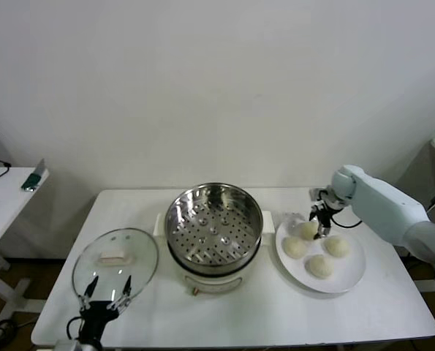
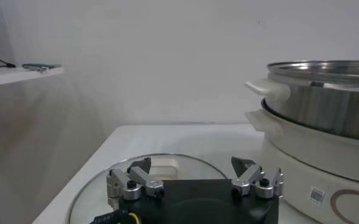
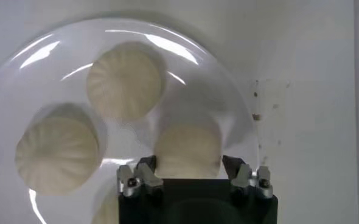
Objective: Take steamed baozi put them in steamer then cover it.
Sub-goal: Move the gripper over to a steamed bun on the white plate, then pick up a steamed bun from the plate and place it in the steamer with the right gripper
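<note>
Four baozi sit on a white plate to the right of the empty steamer. The right gripper is down over the farthest bun, its fingers astride it but not yet touching, seemingly starting to close for a lift. The lid lies flat on the surface at left, out of the way. The left gripper, spread wide, waits near its rim.

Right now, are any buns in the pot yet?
Not yet. The steamer holds no buns, and all four baozi sit on the white plate. The right gripper is closing around the far bun. The glass cover lies on the table by the open left gripper. Loading and covering remain.
</note>
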